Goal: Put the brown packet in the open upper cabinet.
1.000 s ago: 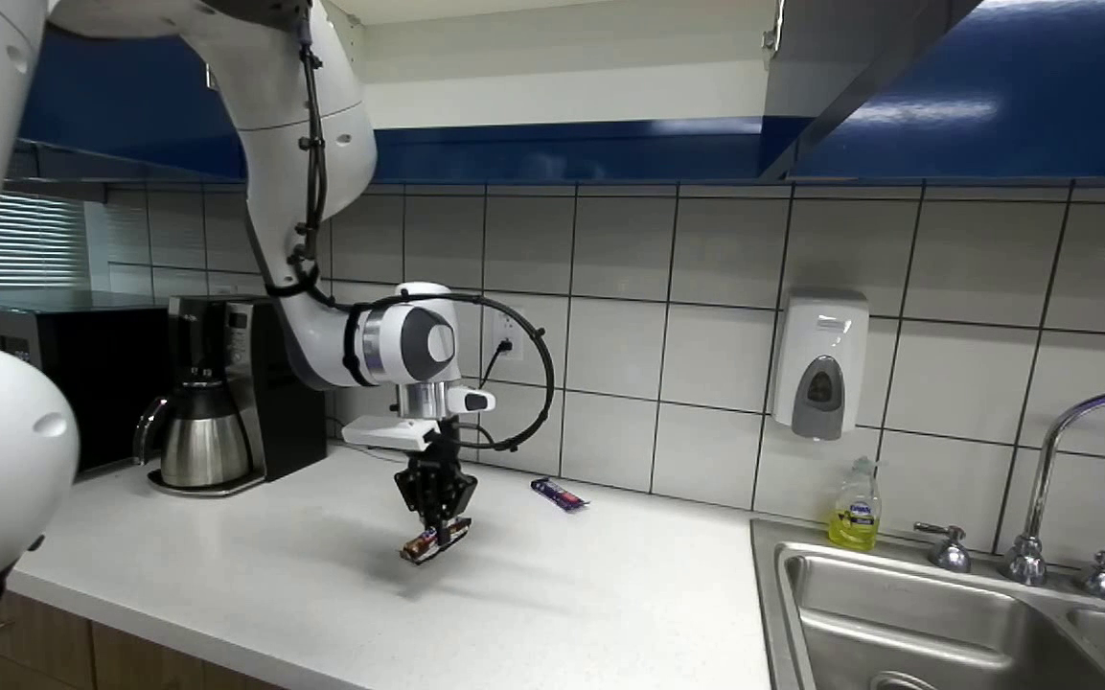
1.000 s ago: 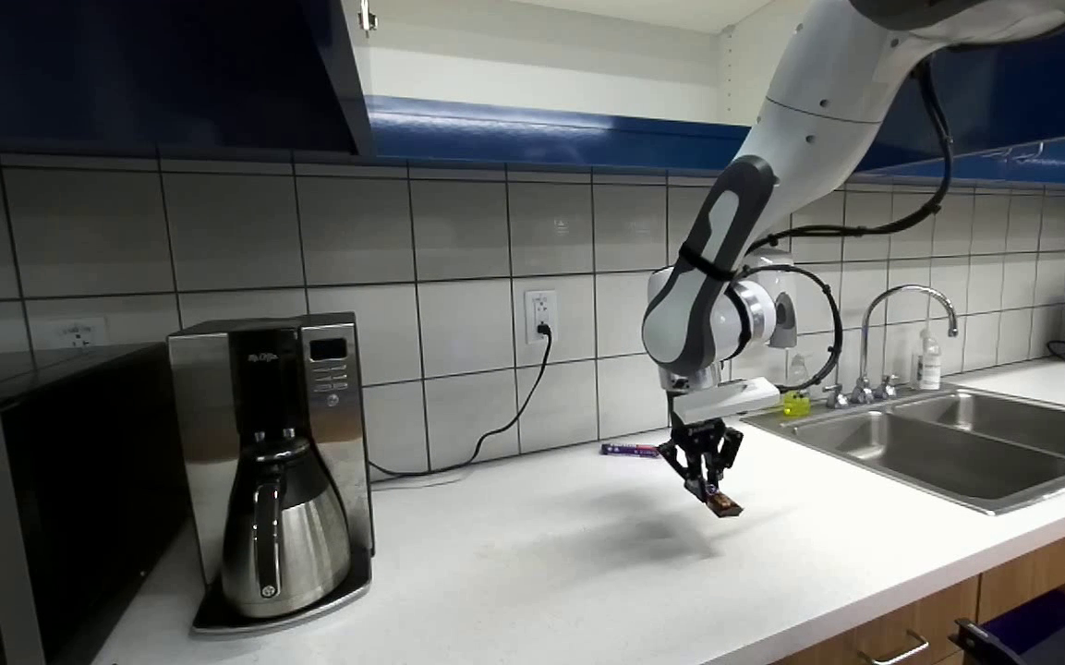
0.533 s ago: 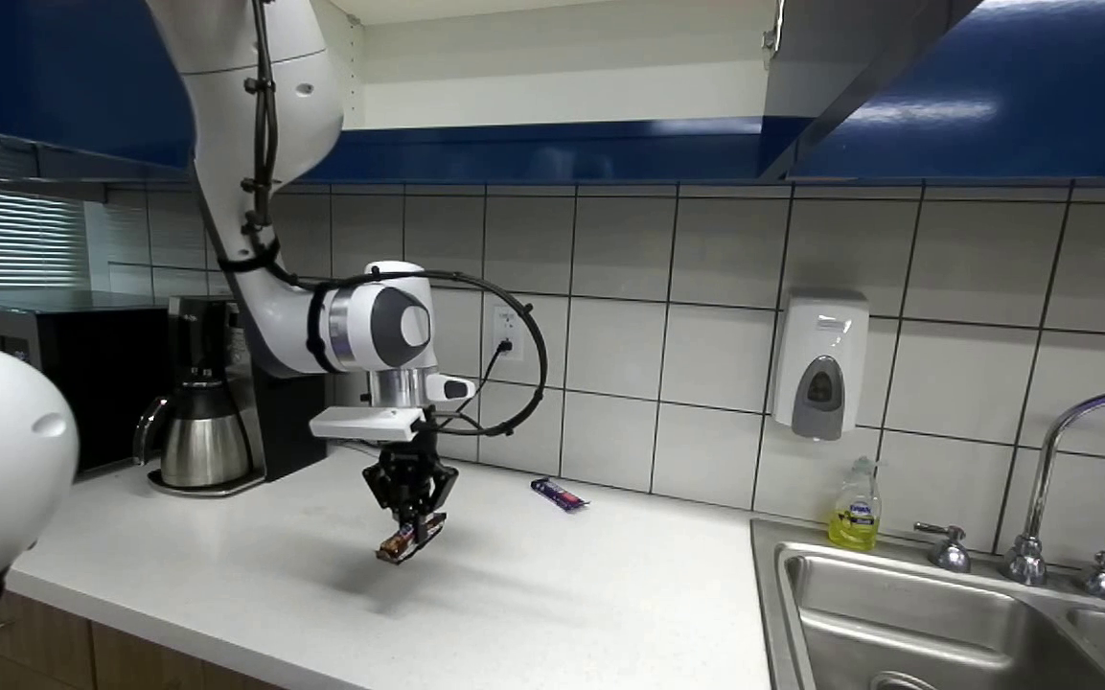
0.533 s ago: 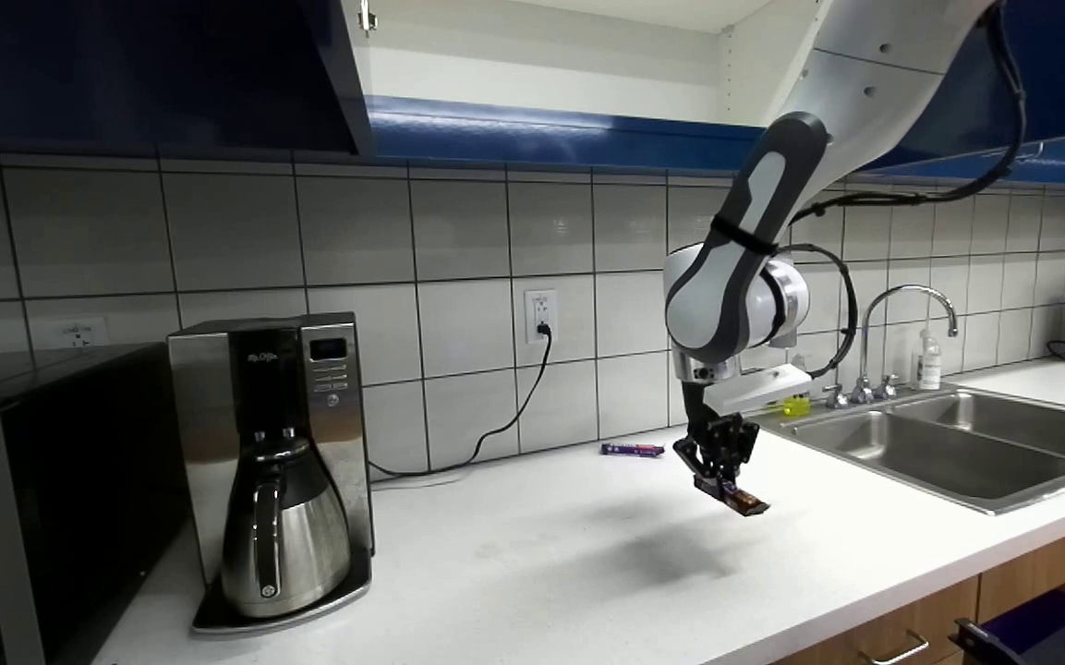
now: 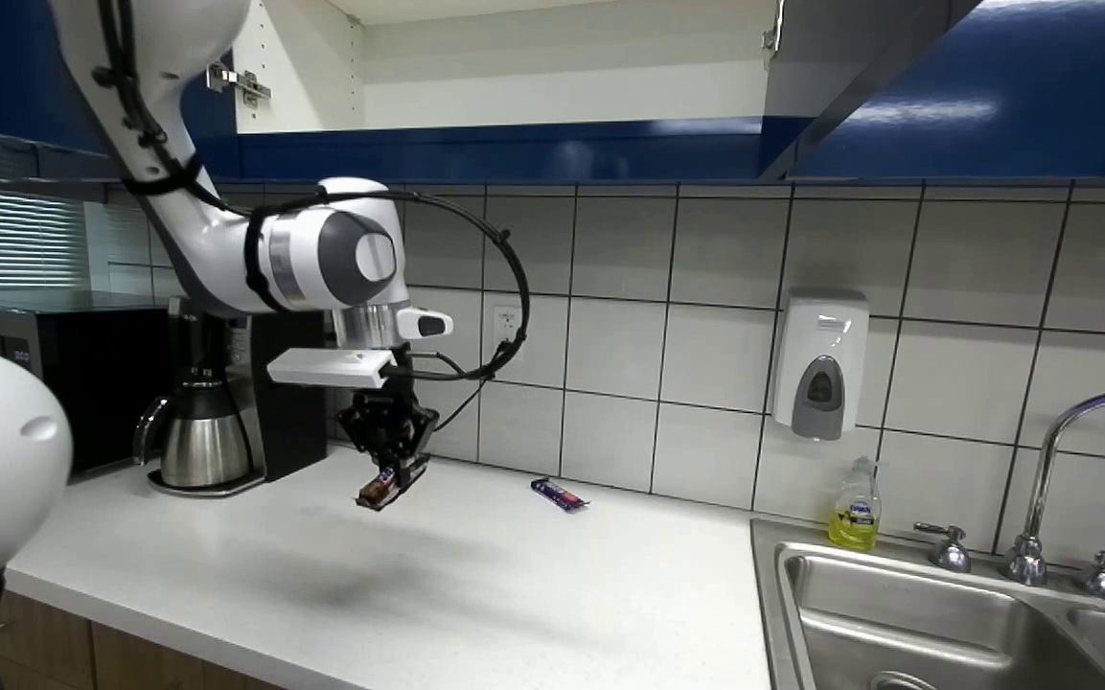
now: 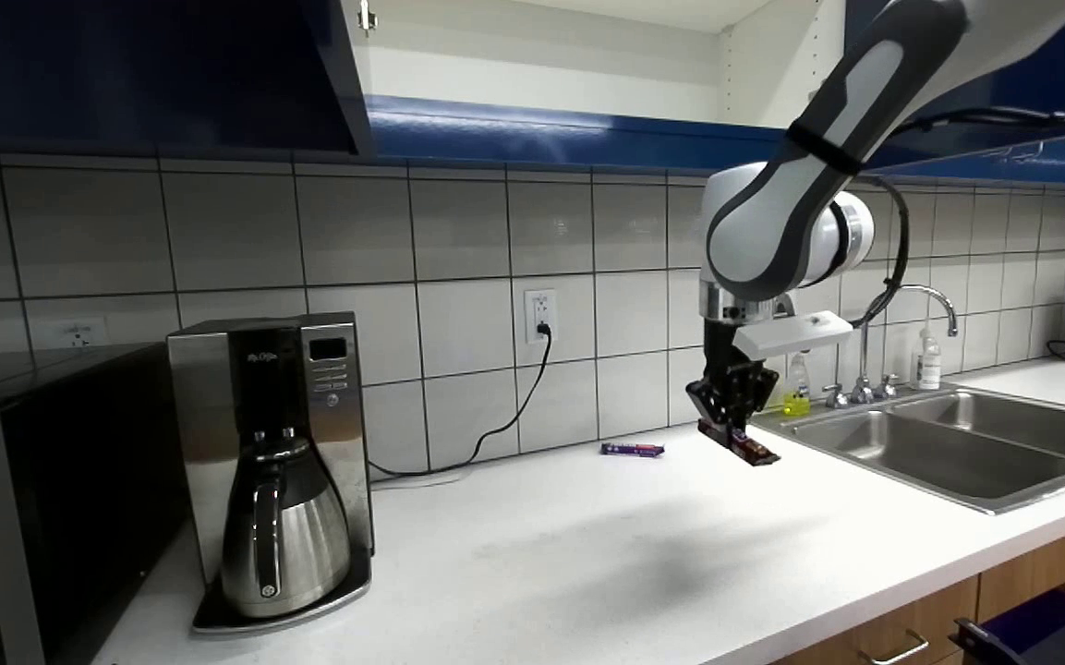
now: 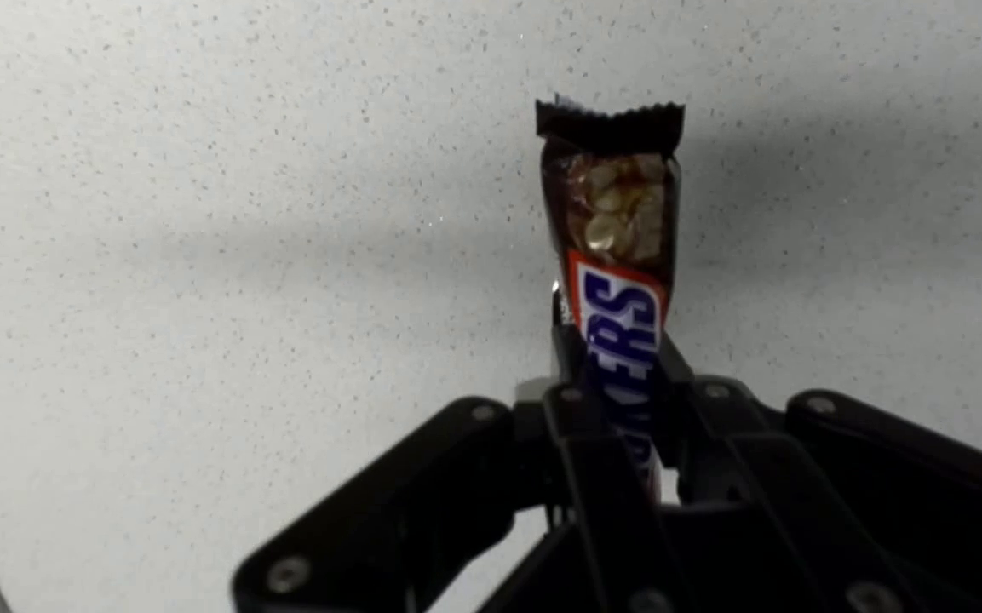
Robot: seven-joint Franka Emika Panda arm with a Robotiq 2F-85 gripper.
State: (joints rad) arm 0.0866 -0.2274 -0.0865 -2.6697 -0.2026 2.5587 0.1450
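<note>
Gripping brown packet [image 7: 614,204], lettered blue on white, between fingers [image 7: 676,383] closed on its long sides. Holding it clear of table [image 5: 552,604], lower than open upper cabinet [image 5: 562,81]. Sharing table with purplish wrapper [image 5: 559,494], lying near tiled wall [image 5: 619,436]. Farther out, flanked by coffee maker [image 6: 336,443] and, on opposite side, by inset sink [image 5: 897,604] with soap bottle [image 5: 856,510] at its back edge.

Both exterior views look across the white speckled surface [image 5: 610,604] toward the pale tiled wall [image 5: 705,355], sharing the open glossy dark-blue upper cabinet [image 6: 541,65]. In an exterior view the black-and-steel coffee maker [image 6: 284,471] stands near the camera; in an exterior view the stainless-steel double sink [image 5: 778,613] does. The wrist view looks down past the black two-fingered claw [image 7: 621,353], close up, onto the surface.
</note>
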